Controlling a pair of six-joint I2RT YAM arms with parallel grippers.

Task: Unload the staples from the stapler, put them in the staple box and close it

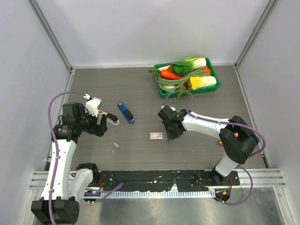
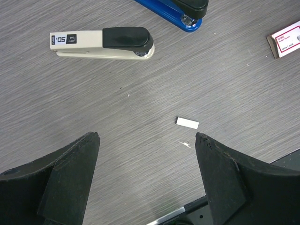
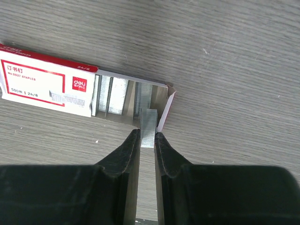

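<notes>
Left claw (image 2: 145, 140) spread above tabletop (image 2: 93, 103); blue stapler (image 2: 173, 11) far ahead of it, nothing between its tips. Right claw (image 3: 147, 136) pinches staple strip (image 3: 149, 124) at open box (image 3: 47, 84) mouth.

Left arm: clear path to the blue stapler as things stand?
Probably yes: the left end effector is open and empty, and the blue stapler lies ahead; the beige stapler sits close beside the path.

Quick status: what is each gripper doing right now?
Left gripper: open, holding nothing.
Right gripper: closed on a strip of staples at the mouth of the open staple box.
</notes>
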